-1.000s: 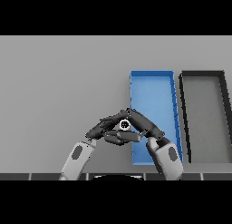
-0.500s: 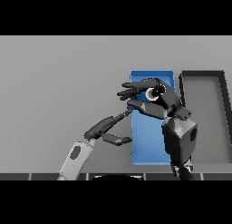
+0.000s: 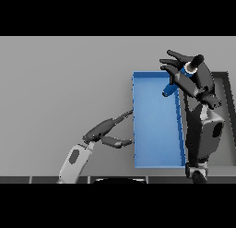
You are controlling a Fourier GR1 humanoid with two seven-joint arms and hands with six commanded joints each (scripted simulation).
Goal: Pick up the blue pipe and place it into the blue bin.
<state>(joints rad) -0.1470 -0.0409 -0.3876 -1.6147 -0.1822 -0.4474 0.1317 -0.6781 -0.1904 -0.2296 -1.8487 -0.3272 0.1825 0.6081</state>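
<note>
The blue pipe (image 3: 169, 89) hangs above the far right part of the blue bin (image 3: 156, 144), tilted, with only part of its length hidden behind my right hand (image 3: 196, 84). That hand is raised over the bin's far right corner, its fingers spread out straight and its thumb pointing up; the pipe lies against the palm side. A small blue patch of the pipe shows between thumb and fingers. My left hand (image 3: 102, 130) rests low on the table by the bin's left wall, fingers relaxed and holding nothing.
A dark grey bin (image 3: 227, 111) stands right of the blue one, partly covered by my right forearm. Bare grey table stretches to the left and beyond both bins.
My right hand has carried the pipe up and to the right, from the bin's near left side to over its far right corner, and its fingers have spread. The left hand stayed low.
</note>
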